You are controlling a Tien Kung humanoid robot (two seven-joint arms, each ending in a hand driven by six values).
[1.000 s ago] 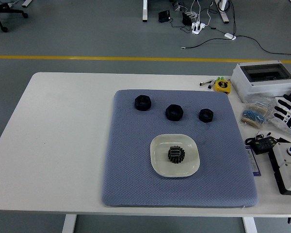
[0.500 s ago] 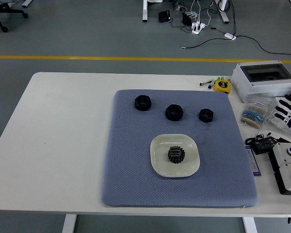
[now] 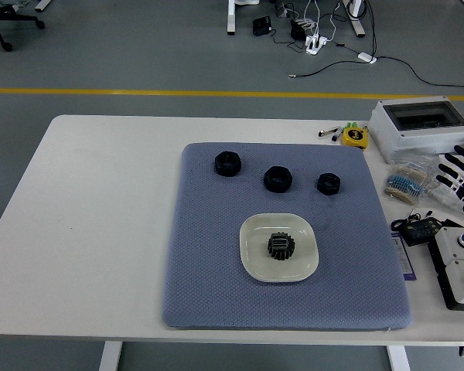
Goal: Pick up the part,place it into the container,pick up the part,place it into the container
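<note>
At the right edge, the right hand [image 3: 458, 171] is cut off, visible fingers spread, holding nothing.

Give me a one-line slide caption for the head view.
Gear sits in the white dish on a blue mat, three black nuts behind it; right robot hand open at table edge.

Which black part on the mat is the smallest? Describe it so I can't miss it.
Find the blue-grey mat, then the row of three black nuts above the white dish. It is the rightmost nut, nearest the mat's right edge and smaller than the other two.
</note>
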